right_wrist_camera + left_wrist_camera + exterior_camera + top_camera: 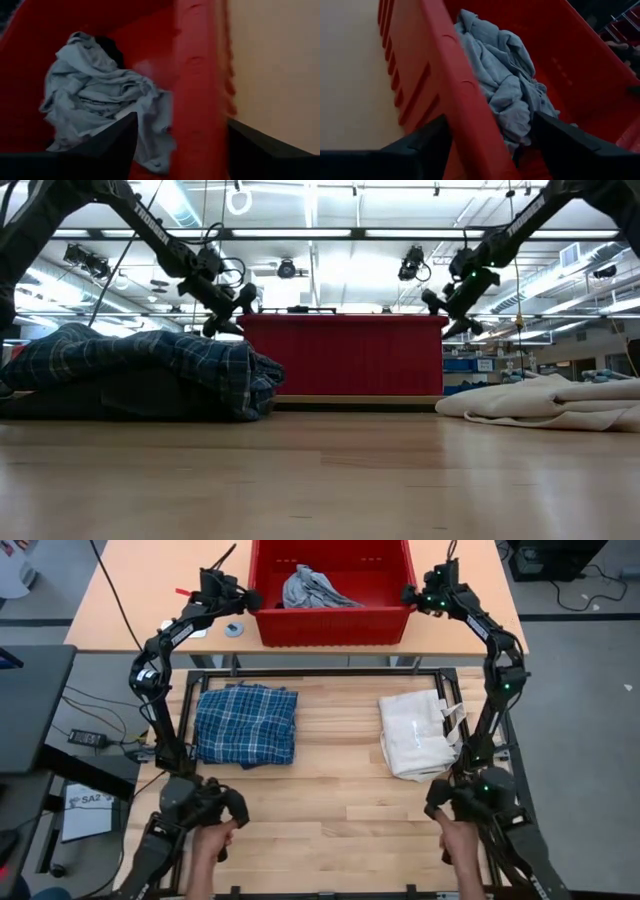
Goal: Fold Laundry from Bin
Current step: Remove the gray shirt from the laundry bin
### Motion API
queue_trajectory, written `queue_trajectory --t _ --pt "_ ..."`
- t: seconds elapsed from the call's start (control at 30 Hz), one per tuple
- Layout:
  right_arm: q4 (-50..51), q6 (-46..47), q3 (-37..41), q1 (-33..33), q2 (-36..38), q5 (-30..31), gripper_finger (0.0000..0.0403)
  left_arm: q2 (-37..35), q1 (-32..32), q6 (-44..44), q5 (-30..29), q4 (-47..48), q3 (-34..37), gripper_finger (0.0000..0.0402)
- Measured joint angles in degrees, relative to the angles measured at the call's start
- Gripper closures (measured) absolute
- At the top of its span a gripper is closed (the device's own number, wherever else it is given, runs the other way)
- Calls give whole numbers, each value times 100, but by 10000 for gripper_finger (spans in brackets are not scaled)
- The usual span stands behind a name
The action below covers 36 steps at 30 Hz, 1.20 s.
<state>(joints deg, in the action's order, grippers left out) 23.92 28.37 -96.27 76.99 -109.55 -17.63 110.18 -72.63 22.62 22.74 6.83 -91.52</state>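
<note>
The red bin (330, 625) stands on the far table. A crumpled light grey garment (310, 588) lies on its floor; it also shows in the left wrist view (505, 75) and the right wrist view (95, 95). My left gripper (255, 600) is open at the bin's left wall (465, 100), one finger outside and one inside. My right gripper (408, 595) is open at the bin's right wall (197, 90), straddling it the same way. A folded blue-and-white plaid shirt (245, 725) lies on the near table's left. My left gripper comes at the bin's left rim (470, 125) from above. Its outer finger (425, 145) lies close beside the wall; I cannot tell whether it touches. My right gripper straddles the right rim (200, 130) from above. Its outer finger (260, 150) lies close beside the wall; I cannot tell whether it touches.
A white fabric bag with cords (418, 735) lies on the near table's right. A small roll of tape (234, 629) lies on the far table left of the bin. A person's hands (215, 840) (455, 840) hold control arms at the near edge.
</note>
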Motion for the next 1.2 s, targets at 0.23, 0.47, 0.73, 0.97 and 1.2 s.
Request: queue_trajectory --t 0.23,0.47,0.73,0.97,1.2 --pt "-122 25 -7 -92 -87 -224 226 -22 36 156 -176 103 -7 219" --pt "-71 338 -10 -292 -39 -342 314 -42 14 686 -290 175 -16 295" --pt "477 47 42 -634 380 -228 315 -527 16 317 -106 1129 32 311" --pt "1841 -105 42 -1038 776 -36 315 -1225 119 -88 -215 3130 41 311" --pt "3004 -148 180 -1822 1148 850 315 -1452 525 -611 -598 4640 -1 309"
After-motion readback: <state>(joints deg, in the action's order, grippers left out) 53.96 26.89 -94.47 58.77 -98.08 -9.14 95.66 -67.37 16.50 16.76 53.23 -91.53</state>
